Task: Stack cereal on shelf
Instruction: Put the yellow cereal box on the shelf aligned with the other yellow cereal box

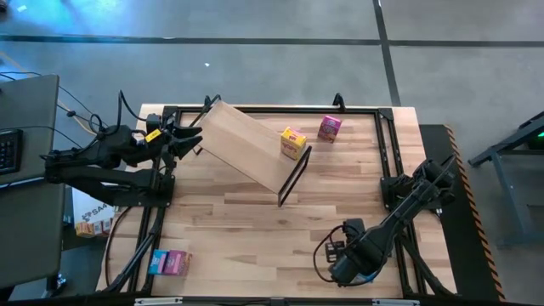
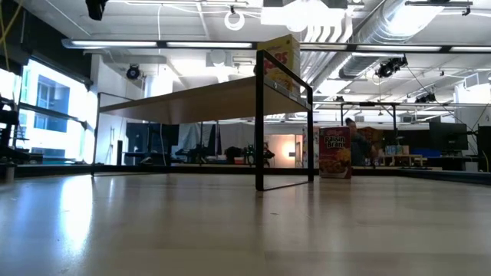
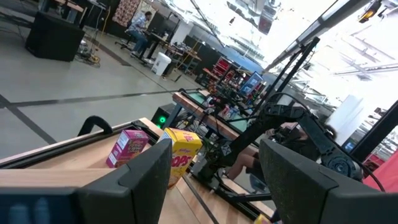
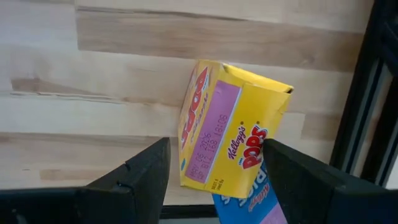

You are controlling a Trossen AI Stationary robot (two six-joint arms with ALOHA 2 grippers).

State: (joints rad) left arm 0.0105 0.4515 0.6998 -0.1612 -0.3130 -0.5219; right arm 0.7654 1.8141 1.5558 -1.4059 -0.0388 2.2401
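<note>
- My right tool (image 4: 214, 180) hung open, straddling a yellow box (image 4: 231, 144) standing on the counter (image 4: 93, 93) (lined up for a grab, I judged).
- My left tool (image 1: 189, 141) waited open beside the shelf (image 1: 246, 144), where another yellow box (image 1: 293, 143) stood, a pink box (image 1: 329, 127) beyond.

Both robot arms are looking dark, almost black, with thick round joints. The left arm (image 1: 102, 157) is wearing a small yellow tag near its wrist and trailing thin black cables. The right arm (image 1: 399, 212) is showing a looping black cable near its wrist, and its fingers (image 4: 134, 180) are looking flat and black.
</note>
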